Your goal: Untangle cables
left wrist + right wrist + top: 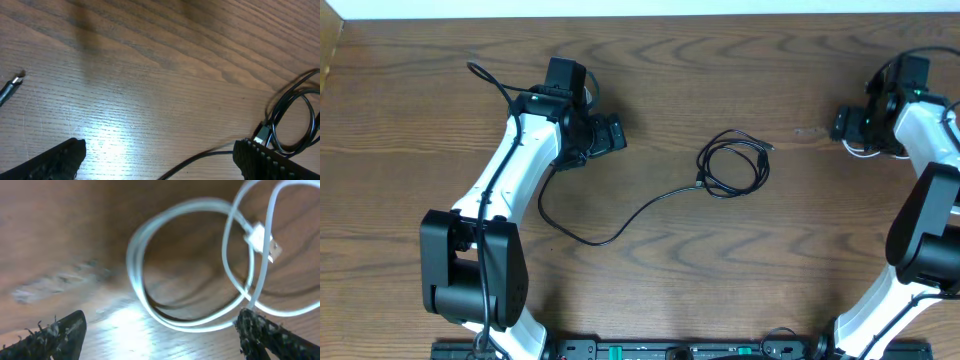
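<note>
Where the black cable [732, 162] lies: in the middle of your desk [720, 60], wound in a few loose overlapping loops. One long tail trails off toward your left arm [510, 170] and curls up beside it.
Black cable, wrist view: your left wrist camera catches the loops [295, 115] at its right edge, just beside one finger.
Left gripper [612, 133]: spread wide and holding nothing (just bare wood and the black cable's tail show between its fingers). It points toward the coil but sits apart from it.
White cable [190, 265]: coiled on the desk under your right arm, near the far right side. Its white plug [262, 240] rests across the loops.
Right gripper [161, 322]: spread wide with nothing pinched. The lowest loop runs across the gap between its fingers, though you cannot tell whether it touches them.
Plug tip [10, 89]: small and metal-ended, at the left edge of your left wrist view. You cannot tell which cable it belongs to.
</note>
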